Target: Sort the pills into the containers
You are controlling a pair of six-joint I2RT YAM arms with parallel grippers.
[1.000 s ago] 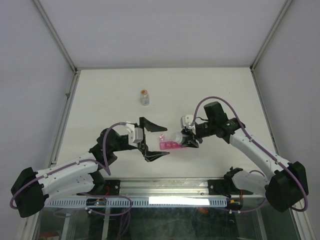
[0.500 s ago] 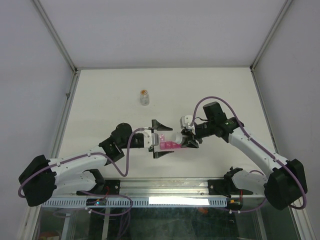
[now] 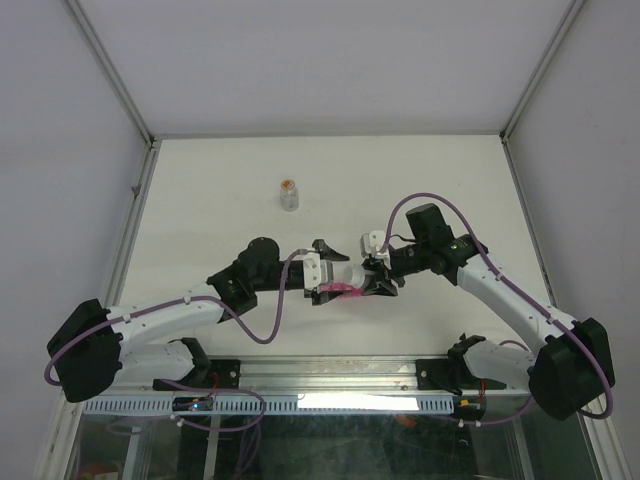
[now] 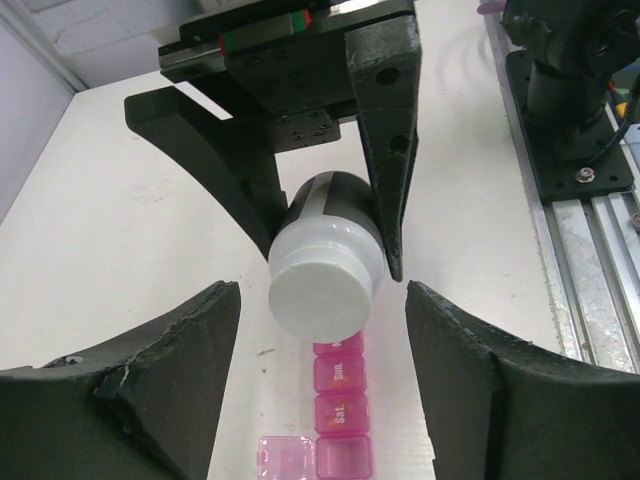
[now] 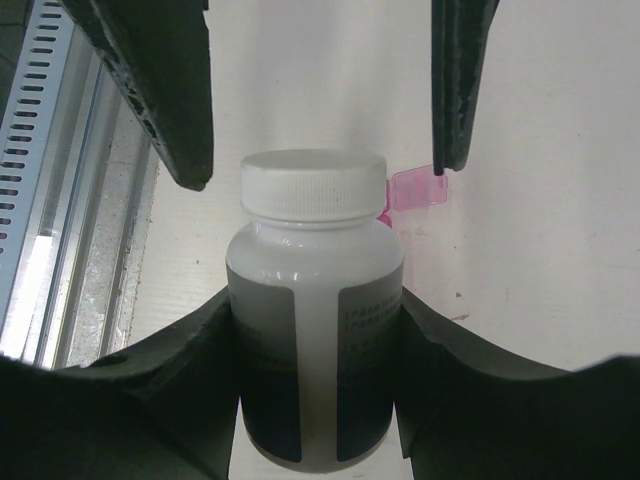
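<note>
Along the frame's bottom edge, the left gripper (image 4: 318,305) is holding its jaws apart around the white-capped bottle (image 4: 322,285). The pink pill organiser (image 4: 338,405) is lying bottom centre beneath the bottle. At upper centre, the right gripper (image 4: 333,262) is clamping that bottle, its long axis pointing cap-first at the left gripper.

You're looking at a robotics lab cell.
A white worktop (image 3: 220,170) boxed in by pale panels (image 3: 60,150), an aluminium rail (image 3: 300,371) bolted along its near edge.
</note>
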